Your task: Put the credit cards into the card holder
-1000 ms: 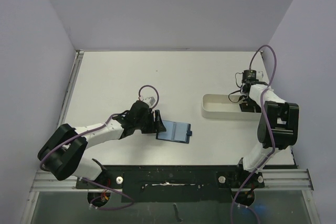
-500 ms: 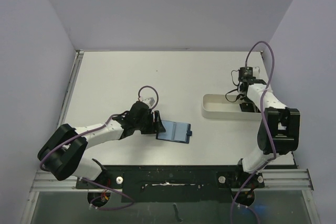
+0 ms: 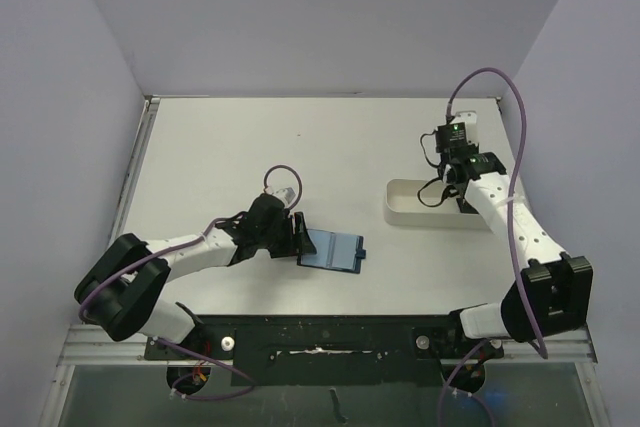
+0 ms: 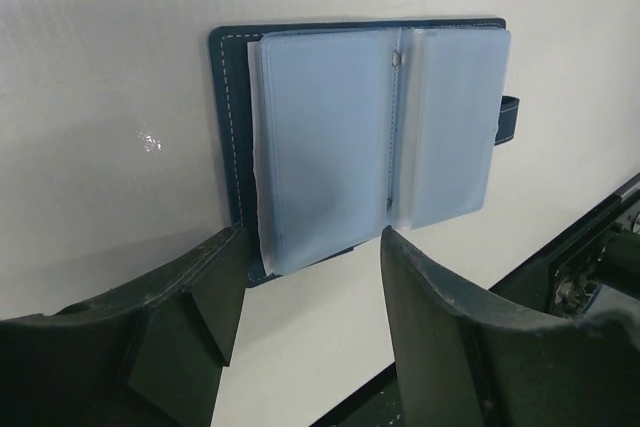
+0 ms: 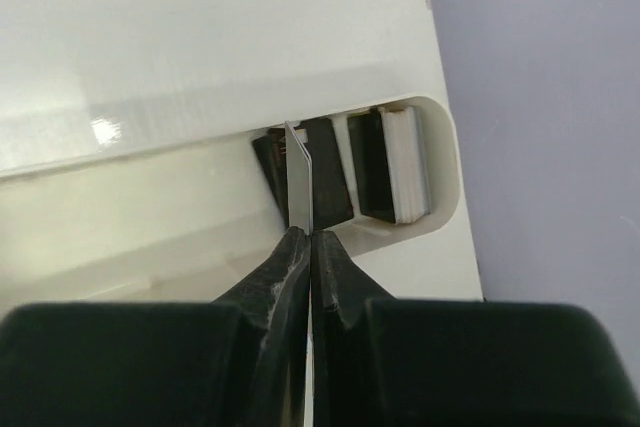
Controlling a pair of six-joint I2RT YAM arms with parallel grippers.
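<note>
Right pincer (image 5: pixel 310 235) has risen from the tray (image 5: pixel 447 202) pinching a credit card (image 5: pixel 298 177); next, carry it left to the card holder (image 4: pixel 330 137); left pincer (image 4: pixel 312 247) spread.

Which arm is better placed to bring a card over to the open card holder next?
Right. The right gripper is shut on a thin card at the white tray; the left gripper stands open at the edge of the card holder, holding nothing.

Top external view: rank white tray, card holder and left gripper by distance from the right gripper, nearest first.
1. white tray: directly below the right gripper, on the table's right side.
2. card holder: lying open mid-table, towards the near edge.
3. left gripper: at the holder's left edge, farthest.
</note>
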